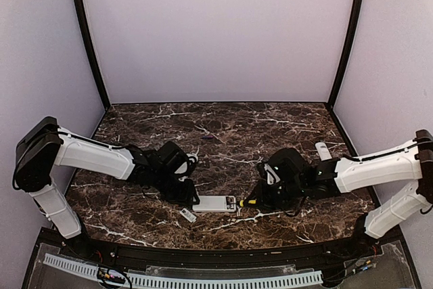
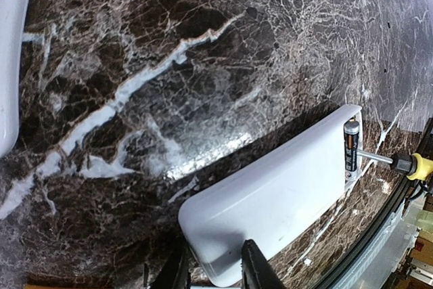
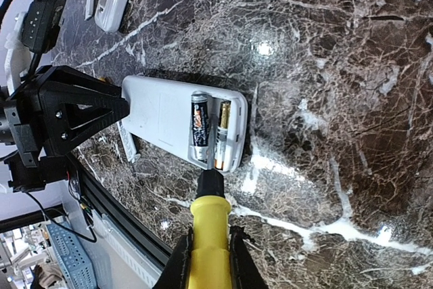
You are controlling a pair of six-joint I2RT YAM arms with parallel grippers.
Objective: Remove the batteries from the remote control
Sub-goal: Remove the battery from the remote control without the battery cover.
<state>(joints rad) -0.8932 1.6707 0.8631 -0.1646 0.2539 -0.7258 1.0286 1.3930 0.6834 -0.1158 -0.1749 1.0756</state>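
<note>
Table point(image 1: 270, 126): dark brown marble with white veins, glossy, with lamp glare in both wrist views. Enclosure: pale lilac walls point(image 1: 216, 32) on three sides, black posts point(image 1: 88, 38) at the back corners. Left arm point(image 1: 95, 157) reaches in low from the left. The left gripper point(image 1: 191, 197) is low at the left end of the remote control point(image 1: 213, 203), its fingers partly open, as its own wrist view shows. A small white cover point(image 1: 188, 215) lies loose on the marble just in front of that end. The remote control lies back-up near the front edge, with its compartment open at the right end. Two batteries point(image 3: 199, 126) sit there side by side, one dark-jacketed with orange print, the other gold and orange. The screwdriver point(image 3: 210, 235), yellow-handled with a silver shaft, points its tip at the compartment's edge. The right gripper point(image 3: 210, 262) is clamped on the handle. A second remote point(image 1: 323, 150) lies well apart at the right rear. Hard to make out: whether the tip touches a cell or only the casing. The overhead view hides both sets of fingers under the wrists. A white curved shape point(image 2: 10, 52) at the left wrist view's edge is cut off and cannot be identified
</note>
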